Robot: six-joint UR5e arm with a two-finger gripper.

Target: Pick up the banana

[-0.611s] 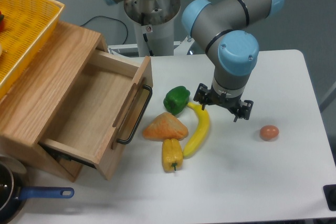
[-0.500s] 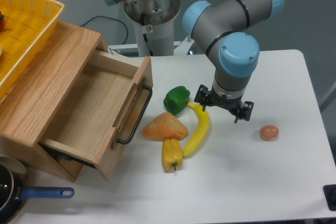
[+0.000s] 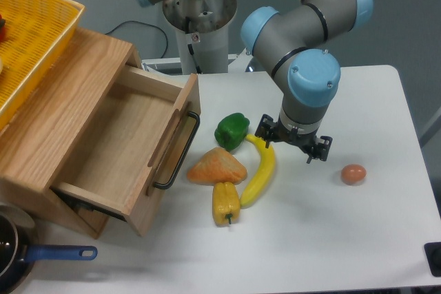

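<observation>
The banana (image 3: 260,172) lies flat on the white table (image 3: 331,239), its upper tip near the green bell pepper (image 3: 231,130) and its lower end just beside the yellow bell pepper (image 3: 226,202). The orange wedge-shaped item (image 3: 217,167) lies to the left of the banana, between the green pepper and the yellow pepper, and appears to touch the top of the yellow pepper. The gripper (image 3: 293,148) points downward, positioned over the table just right of the banana's upper end; its two fingers are spread apart, one finger (image 3: 264,133) close to the banana's upper tip and the other toward the right, and nothing is held between them. The fingertips do not touch the table. A small brown egg-shaped object (image 3: 353,174) rests on the table, apart to the right of the gripper. On the left, a wooden drawer unit (image 3: 62,129) stands with its drawer (image 3: 134,146) pulled out; the drawer's black handle (image 3: 178,153) faces the vegetables. A yellow basket (image 3: 31,36) sits on top of the unit. A blue-handled pan (image 3: 27,256) is partly visible at the lower left corner
</observation>
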